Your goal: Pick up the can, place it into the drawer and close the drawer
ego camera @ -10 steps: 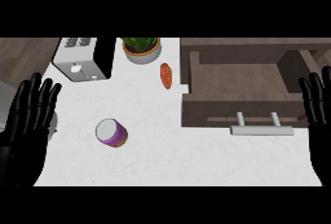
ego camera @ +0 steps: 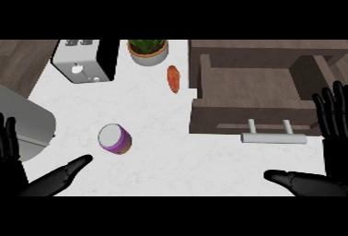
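1. Near the middle-left of the white counter (ego camera: 204, 156) stands the can (ego camera: 114, 138), purple-sided with a pale end facing up, upright and touching neither hand.
2. At about three o'clock from the can, well apart from it, stands the open drawer (ego camera: 248, 90), dark brown wood, its inside bare to the view from above.
3. Along the drawer's near front runs a pale bar handle (ego camera: 273, 137) on two short posts, jutting out over the counter.
4. Down at seven o'clock from the can is the left hand (ego camera: 14, 152), black, fingers straight and spread, thumb stretched out toward the can but short of it; it holds nothing.
5. Over at the far right edge, beside the drawer's right wall, is the right hand (ego camera: 332, 138), also black, fingers straight and pointing up, thumb reaching across the counter below the handle; it grips nothing.
6. At eleven o'clock from the can sits a silver toaster (ego camera: 81, 62) with a dark side panel and slots on top.
7. At twelve to one o'clock, near the counter's far edge, stands a potted plant (ego camera: 147, 50) with green leaves in a pale round pot.
8. Between the plant and the drawer's left wall lies a slim orange carrot-like vegetable (ego camera: 174, 78), just beside the drawer; whether it touches I cannot tell.
9. At nine o'clock, a grey curved surface (ego camera: 27, 122) cuts in from the left edge; what it is I cannot tell.
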`<control>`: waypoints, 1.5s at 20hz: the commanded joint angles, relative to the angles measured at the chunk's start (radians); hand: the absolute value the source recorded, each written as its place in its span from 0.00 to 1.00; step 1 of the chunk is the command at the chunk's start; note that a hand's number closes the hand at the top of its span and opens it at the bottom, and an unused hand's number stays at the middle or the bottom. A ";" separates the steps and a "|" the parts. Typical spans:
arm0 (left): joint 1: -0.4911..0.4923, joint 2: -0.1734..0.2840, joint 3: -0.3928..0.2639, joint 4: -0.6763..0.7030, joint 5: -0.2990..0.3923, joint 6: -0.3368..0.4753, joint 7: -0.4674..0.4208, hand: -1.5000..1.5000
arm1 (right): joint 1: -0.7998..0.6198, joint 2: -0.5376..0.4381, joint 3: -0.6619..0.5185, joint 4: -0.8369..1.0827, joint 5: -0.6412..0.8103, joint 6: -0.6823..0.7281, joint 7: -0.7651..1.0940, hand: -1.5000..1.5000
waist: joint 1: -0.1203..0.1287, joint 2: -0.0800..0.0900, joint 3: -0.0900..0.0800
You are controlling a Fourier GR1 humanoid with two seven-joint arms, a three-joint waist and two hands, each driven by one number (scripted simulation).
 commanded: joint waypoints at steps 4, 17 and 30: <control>0.114 -0.010 -0.222 -0.051 -0.202 0.402 0.238 0.00 | -0.029 -0.028 -0.042 0.027 -0.025 -0.010 0.135 0.00 | -0.013 0.000 -0.002; -0.110 -0.010 -0.342 0.088 -0.510 0.525 0.568 0.00 | -0.023 -0.041 -0.102 0.045 -0.053 0.021 0.119 0.00 | -0.021 0.000 -0.004; -0.200 -0.010 -0.395 0.489 -0.303 0.800 0.368 0.00 | 0.069 -0.035 -0.162 0.021 -0.117 0.092 0.020 0.00 | -0.028 0.001 -0.005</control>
